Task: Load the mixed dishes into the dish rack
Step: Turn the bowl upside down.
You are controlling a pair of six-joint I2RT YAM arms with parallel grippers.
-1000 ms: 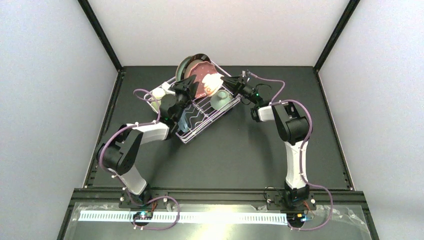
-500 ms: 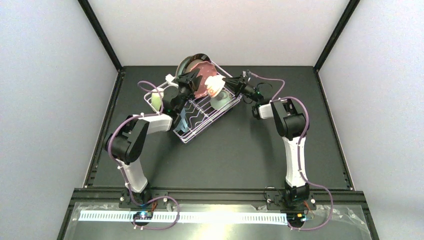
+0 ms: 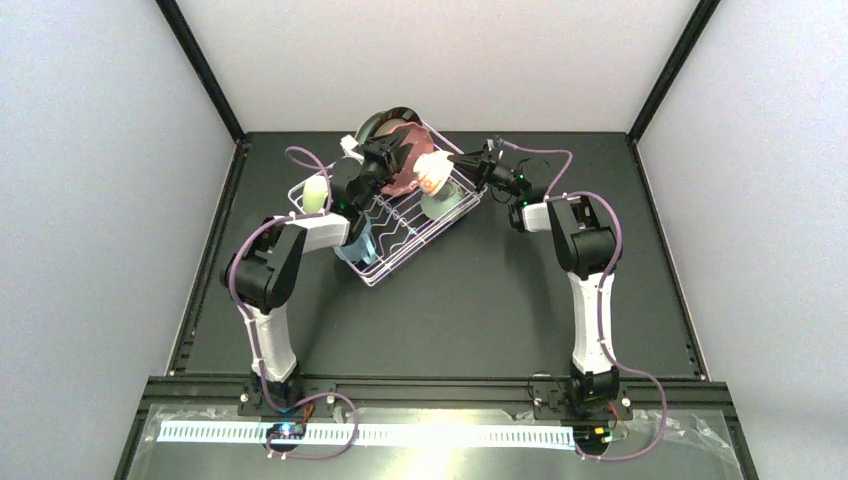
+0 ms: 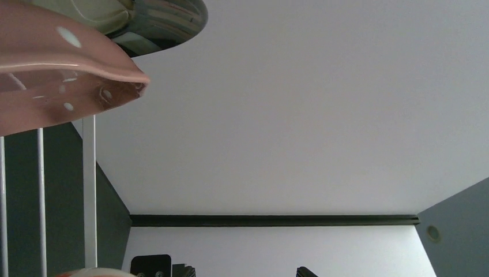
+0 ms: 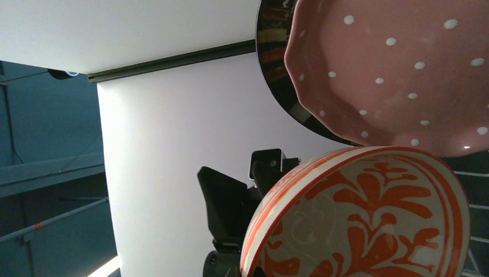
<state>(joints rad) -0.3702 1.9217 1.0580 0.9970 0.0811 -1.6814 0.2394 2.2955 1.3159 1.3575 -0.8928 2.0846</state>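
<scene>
You have most dishes in the dish rack (image 3: pixel 395 262): pale green mug (image 3: pixel 316 196) at left, pink speckled plate (image 3: pixel 405 160) upright. Your left gripper (image 3: pixel 388 155) hangs wide open beside that plate. Your right gripper (image 3: pixel 458 161) seems pinched on the red-patterned bowl (image 3: pixel 432 173), not yet set down. No readable writing.

Glossy orange-patterned bowl (image 5: pixel 369 225), glossy pink speckled plate (image 5: pixel 398 69), white wire dish rack (image 3: pixel 400 245).
</scene>
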